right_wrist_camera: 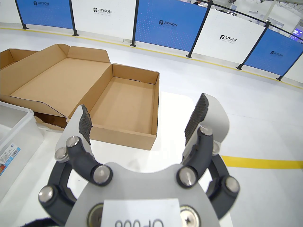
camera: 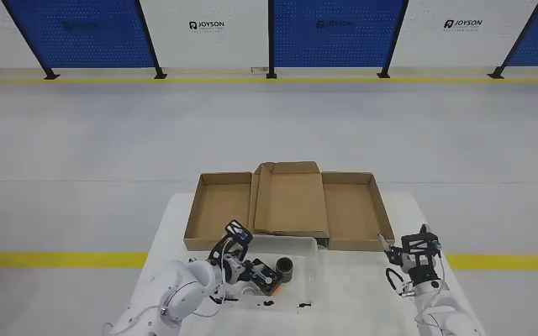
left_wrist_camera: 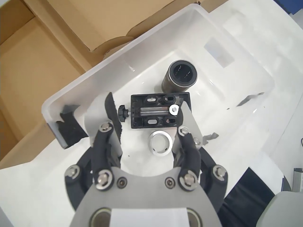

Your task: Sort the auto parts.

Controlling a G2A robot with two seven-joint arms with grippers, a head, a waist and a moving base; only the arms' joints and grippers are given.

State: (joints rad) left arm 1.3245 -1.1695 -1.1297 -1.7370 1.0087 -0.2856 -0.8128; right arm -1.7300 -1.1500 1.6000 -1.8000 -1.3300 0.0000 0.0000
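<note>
One end of the black rectangular slotted bracket point(left_wrist_camera: 153, 112) on the floor of the translucent white plastic bin point(left_wrist_camera: 142, 41) lies under a metal finger point(left_wrist_camera: 189, 124) of the left gripper point(left_wrist_camera: 146, 107). A torn black patch at the bin's corner shows clearly on the frosted wall. Dark flecks point(left_wrist_camera: 251, 96) on the bin's floor are too small to identify.

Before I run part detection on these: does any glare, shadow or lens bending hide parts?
Left wrist view: small glints on the clear bin floor, soft shadows by the black bracket and silver ring, no part washed out. Right wrist view: the fence panels bow from lens bending. Top view: even light.
</note>
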